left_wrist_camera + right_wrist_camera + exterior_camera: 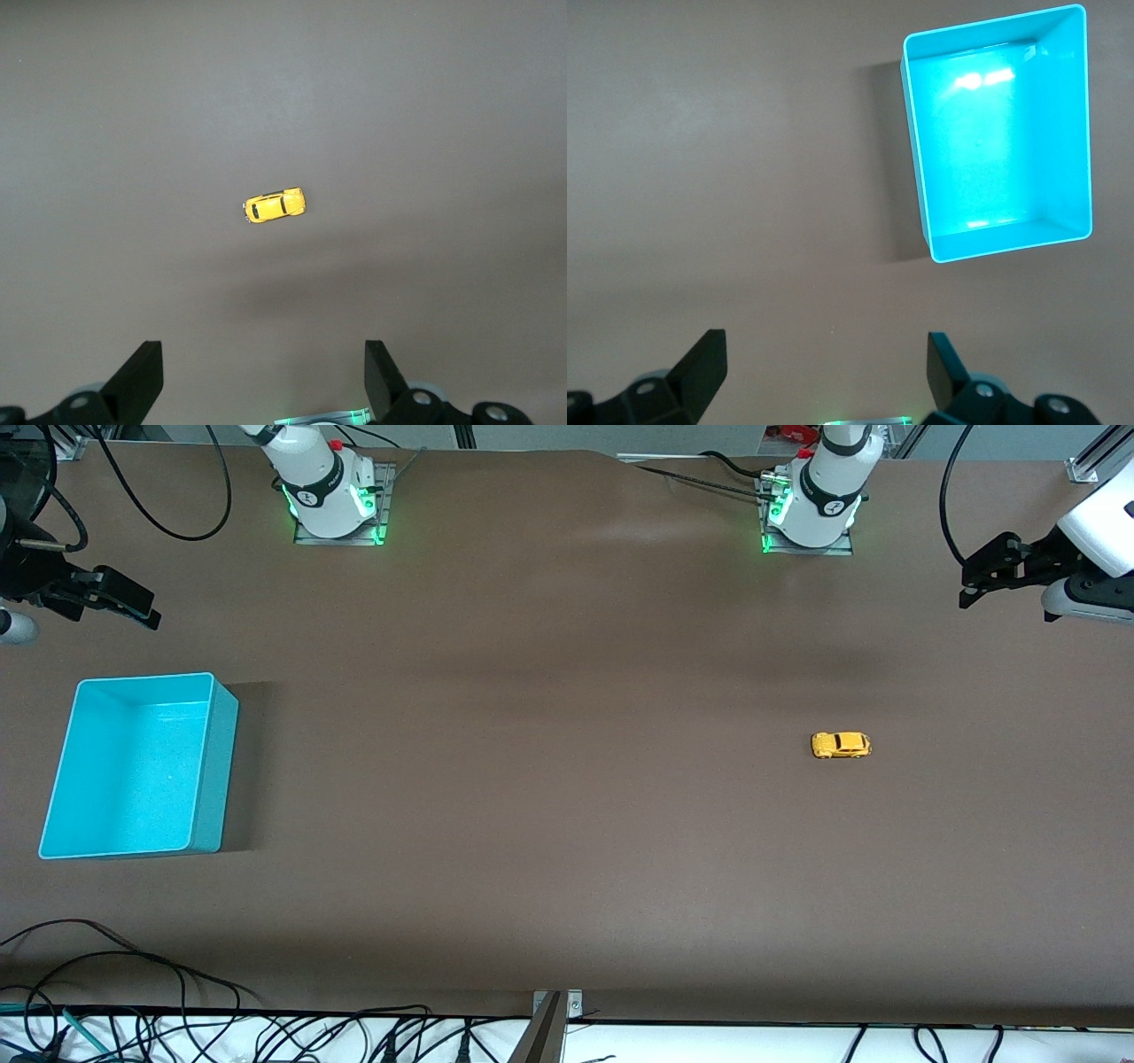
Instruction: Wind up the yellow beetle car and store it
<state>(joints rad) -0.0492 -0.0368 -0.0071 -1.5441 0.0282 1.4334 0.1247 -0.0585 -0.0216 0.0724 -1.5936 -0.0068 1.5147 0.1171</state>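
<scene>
Task not yet begun: the car (841, 745) stands untouched on its wheels on the bare tabletop (549, 779), toward the left arm's end. The left pincer (974, 584) hangs raised and spread wide, holding nothing; its wrist view shows the car (275, 204) well below and ahead of its fingertips. The right pincer (133, 607), likewise spread and empty, waits near the bin (226, 771), which holds nothing. Judged next: the left pincer must descend over the car and close across its narrow body.
</scene>
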